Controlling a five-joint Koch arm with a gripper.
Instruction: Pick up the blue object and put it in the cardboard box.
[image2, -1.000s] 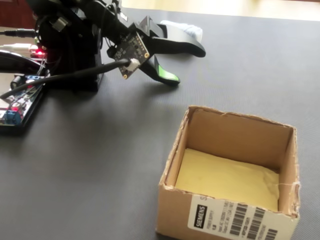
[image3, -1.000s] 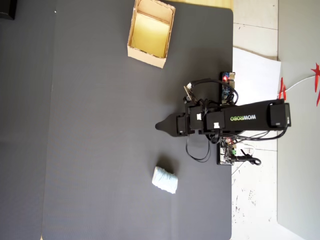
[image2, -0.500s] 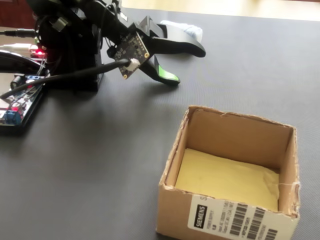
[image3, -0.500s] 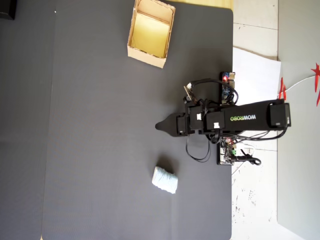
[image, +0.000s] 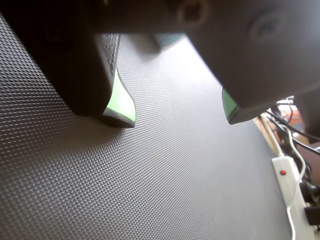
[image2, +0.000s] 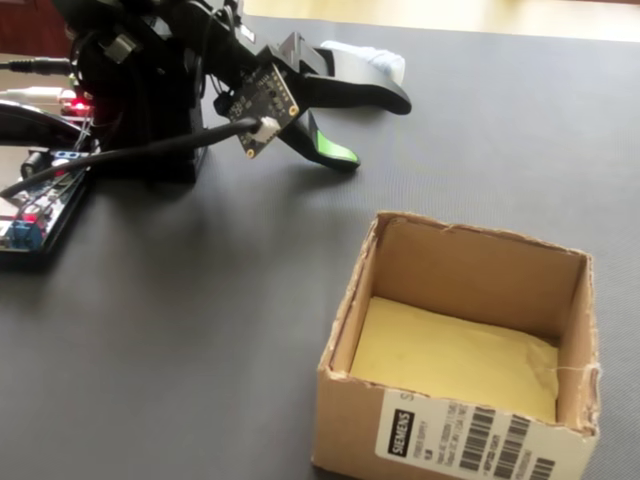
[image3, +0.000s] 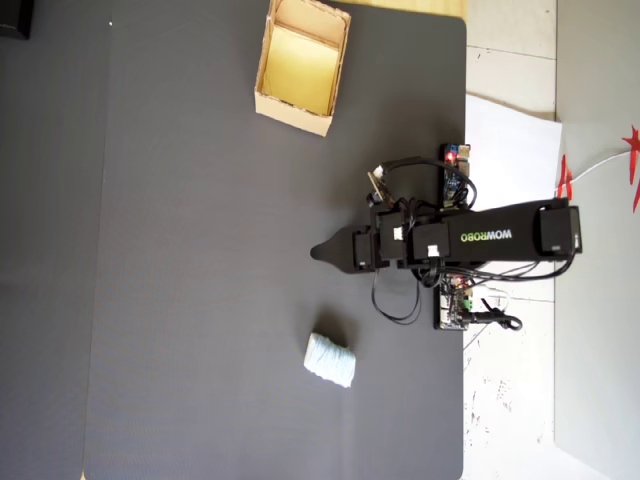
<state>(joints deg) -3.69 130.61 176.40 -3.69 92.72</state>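
Observation:
The blue object (image3: 329, 360) is a pale lump lying on the black mat, below the arm in the overhead view. In the fixed view the blue object (image2: 368, 56) peeks out just behind the upper jaw. My gripper (image2: 378, 132) hovers low over the mat, open, with nothing between its green-padded fingers (image: 121, 102). The wrist view shows only bare mat between the two tips of the gripper (image: 177, 117). In the overhead view the gripper (image3: 318, 252) points left, apart from the lump. The cardboard box (image2: 460, 430) stands open-topped and holds only a yellow sheet; the overhead view has the box (image3: 292, 113) at the top.
Circuit boards (image2: 30, 215) with lit red LEDs and cables sit beside the arm's base (image3: 455, 170). A white power strip (image: 290, 185) lies off the mat. White paper (image3: 510, 150) lies on the floor at the mat's right edge.

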